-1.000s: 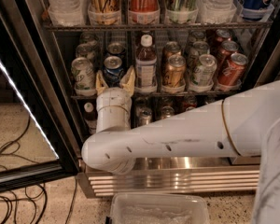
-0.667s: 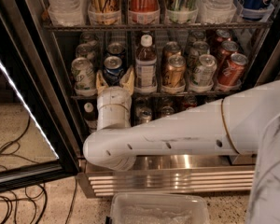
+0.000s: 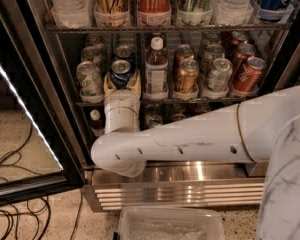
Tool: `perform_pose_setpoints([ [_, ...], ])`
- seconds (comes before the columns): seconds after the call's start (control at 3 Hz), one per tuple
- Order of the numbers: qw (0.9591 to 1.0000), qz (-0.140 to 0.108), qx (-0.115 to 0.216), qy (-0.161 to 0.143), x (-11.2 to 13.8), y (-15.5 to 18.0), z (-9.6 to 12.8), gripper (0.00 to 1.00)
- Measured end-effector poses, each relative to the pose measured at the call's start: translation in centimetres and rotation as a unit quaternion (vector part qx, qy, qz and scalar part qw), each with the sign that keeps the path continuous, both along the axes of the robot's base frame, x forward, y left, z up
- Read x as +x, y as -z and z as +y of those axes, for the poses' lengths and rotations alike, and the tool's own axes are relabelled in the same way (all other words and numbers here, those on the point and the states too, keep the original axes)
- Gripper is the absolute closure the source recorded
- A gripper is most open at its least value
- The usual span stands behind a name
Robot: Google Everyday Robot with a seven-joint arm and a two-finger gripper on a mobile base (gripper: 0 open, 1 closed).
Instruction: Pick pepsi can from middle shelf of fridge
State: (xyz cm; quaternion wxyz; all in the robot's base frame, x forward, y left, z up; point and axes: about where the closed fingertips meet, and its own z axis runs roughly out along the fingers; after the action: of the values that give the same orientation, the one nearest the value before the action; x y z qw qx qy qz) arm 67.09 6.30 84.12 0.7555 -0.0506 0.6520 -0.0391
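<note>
The fridge (image 3: 190,176) stands open in front of me, its wire racks full of drinks. The pepsi can (image 3: 121,72), deep blue with a silver top, stands at the front left of the middle shelf (image 3: 190,102). My gripper (image 3: 122,84) reaches into the fridge at this shelf and is right at the can, with the can's lower part between its cream tips. My white arm (image 3: 190,139) crosses in front of the lower shelf and hides most of it.
A pale green-silver can (image 3: 90,78) stands just left of the pepsi can and a brown bottle (image 3: 155,66) just right. Gold-brown (image 3: 186,75), silver (image 3: 219,75) and red (image 3: 249,74) cans follow. The open door (image 3: 25,114) is at left, with cables (image 3: 10,204) and a clear bin (image 3: 170,225) on the floor.
</note>
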Motion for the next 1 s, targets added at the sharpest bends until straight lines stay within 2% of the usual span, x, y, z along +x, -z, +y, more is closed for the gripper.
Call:
perform_pose_setpoints([
  [0.33,1.0,0.0,0.001,0.0,0.03,0.0,0.01,0.6],
  [0.67,1.0,0.0,0.001,0.0,0.03,0.0,0.01,0.84],
  [1.0,1.0,-0.007,0.004,0.002,-0.84,-0.67,-0.15,1.0],
])
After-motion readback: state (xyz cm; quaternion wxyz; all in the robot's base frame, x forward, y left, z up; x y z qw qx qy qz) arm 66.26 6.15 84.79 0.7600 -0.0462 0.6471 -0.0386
